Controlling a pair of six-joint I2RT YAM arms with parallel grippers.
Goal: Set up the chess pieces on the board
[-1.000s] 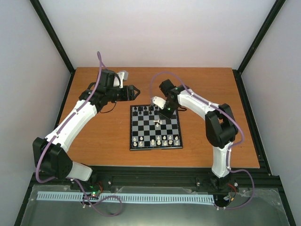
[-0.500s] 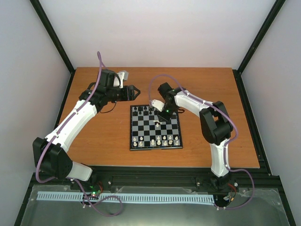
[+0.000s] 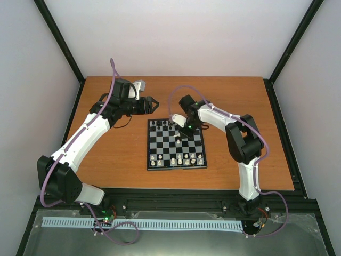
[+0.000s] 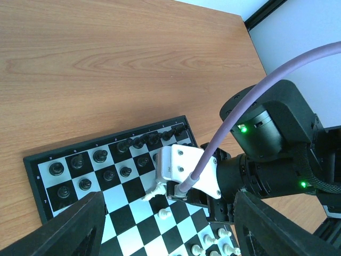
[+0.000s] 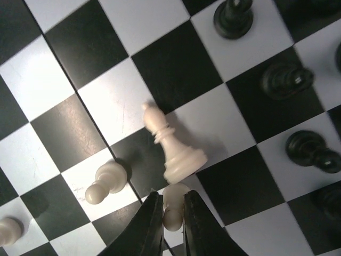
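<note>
My right gripper [image 5: 171,224] pinches a small rounded cream-white chess piece [image 5: 173,205] standing mid-board, right of centre, on the black-and-pale checkered chessboard [image 5: 64,74]. A taller cream-white piece [image 5: 173,149] lies on its side just beside it, perhaps touching, so I should lift straight up and slowly to avoid nudging it. My left gripper [image 3: 152,104] hangs spread over the brown wooden table [image 3: 106,154], just beyond the board's far-left corner.

Right jaws narrower, seemingly around pawn [image 5: 173,202]
</note>
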